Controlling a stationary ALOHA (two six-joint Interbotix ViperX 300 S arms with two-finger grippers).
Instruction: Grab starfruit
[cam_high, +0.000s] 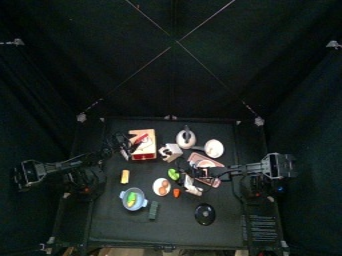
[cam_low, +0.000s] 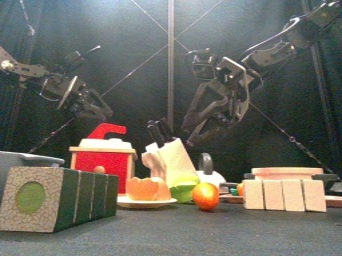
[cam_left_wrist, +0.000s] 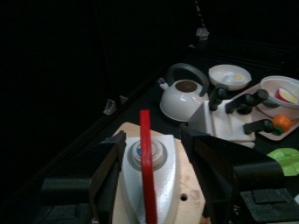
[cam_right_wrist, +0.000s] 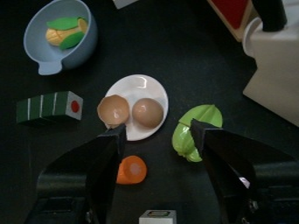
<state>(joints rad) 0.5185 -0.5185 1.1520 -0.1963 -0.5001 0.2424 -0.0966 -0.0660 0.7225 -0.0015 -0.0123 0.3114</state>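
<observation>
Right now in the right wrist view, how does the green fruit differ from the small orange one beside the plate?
The green fruit is larger, elongated and ridged; the orange fruit is small, round and smooth. The green fruit lies close beside the white plate, while the orange fruit sits clear of it. Both rest loose on the black table, ungrasped, below the right tool's open jaws.

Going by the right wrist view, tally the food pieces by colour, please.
Brown pieces, on the white plate: 2
Green pieces: 2
Orange piece: 1
Yellow-green piece, in the blue bowl: 1
Total: 6
</observation>
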